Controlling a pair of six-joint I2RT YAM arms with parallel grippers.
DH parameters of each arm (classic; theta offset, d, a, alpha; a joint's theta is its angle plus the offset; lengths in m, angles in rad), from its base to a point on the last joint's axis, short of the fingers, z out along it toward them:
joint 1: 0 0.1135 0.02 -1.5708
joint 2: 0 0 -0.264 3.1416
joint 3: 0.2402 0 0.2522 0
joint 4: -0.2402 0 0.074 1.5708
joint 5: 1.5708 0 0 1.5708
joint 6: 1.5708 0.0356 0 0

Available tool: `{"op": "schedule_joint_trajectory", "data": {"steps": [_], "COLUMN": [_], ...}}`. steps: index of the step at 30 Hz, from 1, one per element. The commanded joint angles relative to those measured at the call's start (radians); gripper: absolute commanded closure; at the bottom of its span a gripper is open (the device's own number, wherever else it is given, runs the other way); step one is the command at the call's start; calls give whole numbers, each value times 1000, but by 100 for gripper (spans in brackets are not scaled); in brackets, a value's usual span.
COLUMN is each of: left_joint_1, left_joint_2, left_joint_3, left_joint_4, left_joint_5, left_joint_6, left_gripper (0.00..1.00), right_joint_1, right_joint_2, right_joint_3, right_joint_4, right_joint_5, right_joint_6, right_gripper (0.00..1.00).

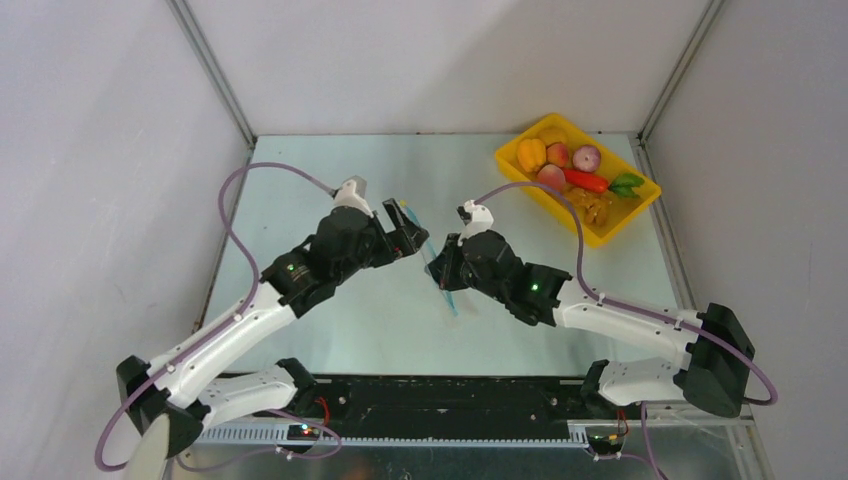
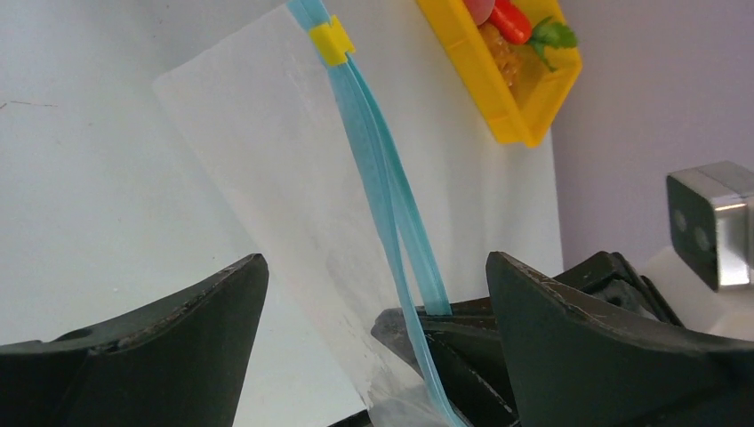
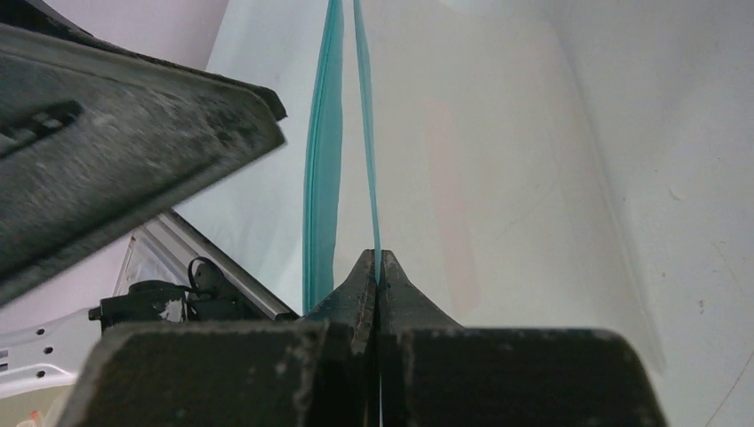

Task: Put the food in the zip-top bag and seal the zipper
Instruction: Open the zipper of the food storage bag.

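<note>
The zip-top bag (image 1: pixel 449 298) is held up on edge between my two grippers. In the left wrist view the clear bag (image 2: pixel 284 178) hangs with its teal zipper (image 2: pixel 378 169) split into two strips and a yellow slider (image 2: pixel 331 41) at the far end. My left gripper (image 2: pixel 375 262) is open, with its fingers either side of the bag and not touching it. My right gripper (image 3: pixel 377 258) is shut on one zipper strip, and the other strip (image 3: pixel 322 178) hangs free to its left. The food (image 1: pixel 570 170) lies in the tray: yellow fruit, peaches, onion, red chili pepper and amber pieces.
The yellow tray (image 1: pixel 545 200) stands at the table's back right corner, near the right wall, and it also shows in the left wrist view (image 2: pixel 516 107). Grey walls enclose the table on the left, back and right. Purple cables loop over both arms.
</note>
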Motion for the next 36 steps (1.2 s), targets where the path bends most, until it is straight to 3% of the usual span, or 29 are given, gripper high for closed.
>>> {"op": "schedule_joint_trajectory", "data": {"steps": [1, 7, 22, 36], "left_joint_1": [-32, -42, -51, -51], "left_joint_2": [37, 47, 130, 220], "left_joint_3": [72, 49, 59, 110], "left_joint_4": [-36, -43, -97, -197], "left_joint_5": [3, -3, -18, -62], "left_joint_6": [38, 18, -13, -40], "left_gripper": [0, 4, 29, 75], "right_joint_1": [5, 10, 63, 81], "right_joint_2": [-22, -29, -17, 28], "right_joint_3": [-3, -3, -3, 1], "right_joint_4": [8, -13, 39, 91], "right_joint_5": [69, 114, 189, 254], "right_joint_6": [29, 31, -46, -104], "right_gripper": [100, 100, 100, 100]}}
